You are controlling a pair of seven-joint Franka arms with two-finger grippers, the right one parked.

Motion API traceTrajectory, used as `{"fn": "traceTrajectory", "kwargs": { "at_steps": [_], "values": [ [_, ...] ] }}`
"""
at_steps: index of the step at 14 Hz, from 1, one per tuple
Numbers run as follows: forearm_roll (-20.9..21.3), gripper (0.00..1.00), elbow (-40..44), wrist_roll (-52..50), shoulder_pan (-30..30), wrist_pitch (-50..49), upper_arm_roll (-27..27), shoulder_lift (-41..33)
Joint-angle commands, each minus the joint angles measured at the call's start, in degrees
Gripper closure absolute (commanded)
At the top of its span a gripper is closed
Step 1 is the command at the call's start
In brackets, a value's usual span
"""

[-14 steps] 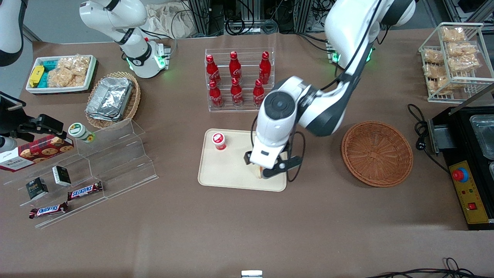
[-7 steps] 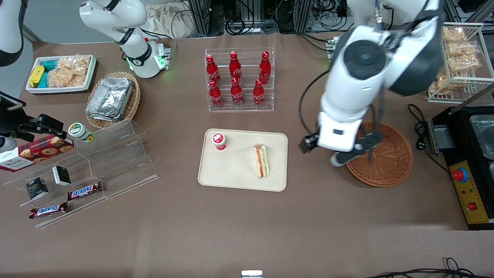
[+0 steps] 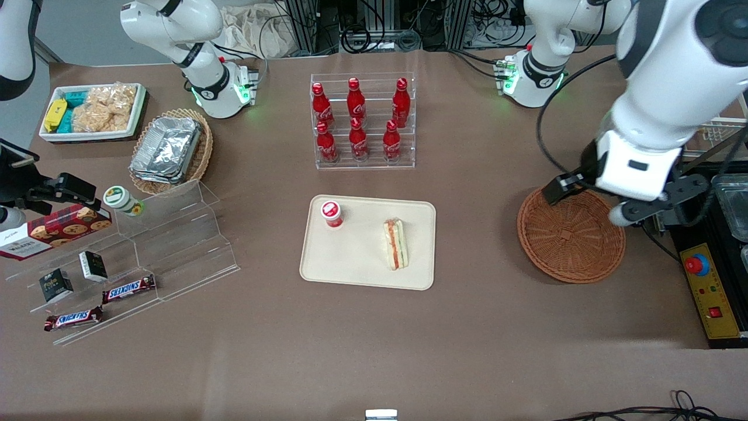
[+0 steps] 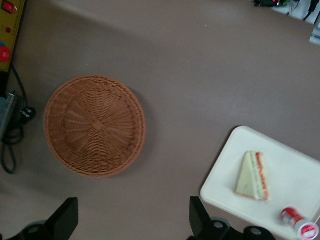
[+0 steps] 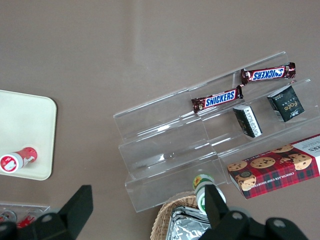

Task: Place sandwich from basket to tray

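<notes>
— Two things sit on the tray (image 3: 350, 269), yes?
— Yes. The sandwich (image 3: 395, 244) stands on the tray's half toward the working arm's end of the table, filling edge up, with nothing touching it. A small red-capped cup (image 3: 331, 213) stands at the tray's corner farther from the front camera, well apart from the sandwich.
— And the basket (image 3: 570, 234)?
— It rests on the brown table (image 3: 374, 339), beside the tray toward the working arm's end, with a clear gap between them. Only bare weave shows inside it.
— Where is the gripper (image 3: 590, 202)?
— It hangs high above the basket's rim, on the edge farther from the front camera. Its fingers (image 4: 67, 217) are spread wide with nothing between them; the wrist view looks straight down past them onto the basket and the tray.
— Anything farther back?
— A clear rack of red bottles (image 3: 357, 123) stands farther from the front camera than the tray. Toward the parked arm's end are a clear stepped stand (image 3: 175, 240) with snack bars (image 3: 128, 288) and a paler basket of foil containers (image 3: 169, 149).
</notes>
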Motion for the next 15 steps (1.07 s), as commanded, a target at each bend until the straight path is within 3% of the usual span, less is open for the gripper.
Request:
{"fn": "traceTrajectory", "kwargs": {
  "at_steps": [1,7,15],
  "values": [
    [0.29,0.00,-3.14,10.89,5.54,-2.06,-0.76,-4.20],
    [-0.59,0.00,-3.50,28.67,15.48,-4.62,-0.76,-7.01],
    [-0.68,0.00,-3.41,28.25,17.34,-4.44,-0.67,-6.93]
  ]
}}
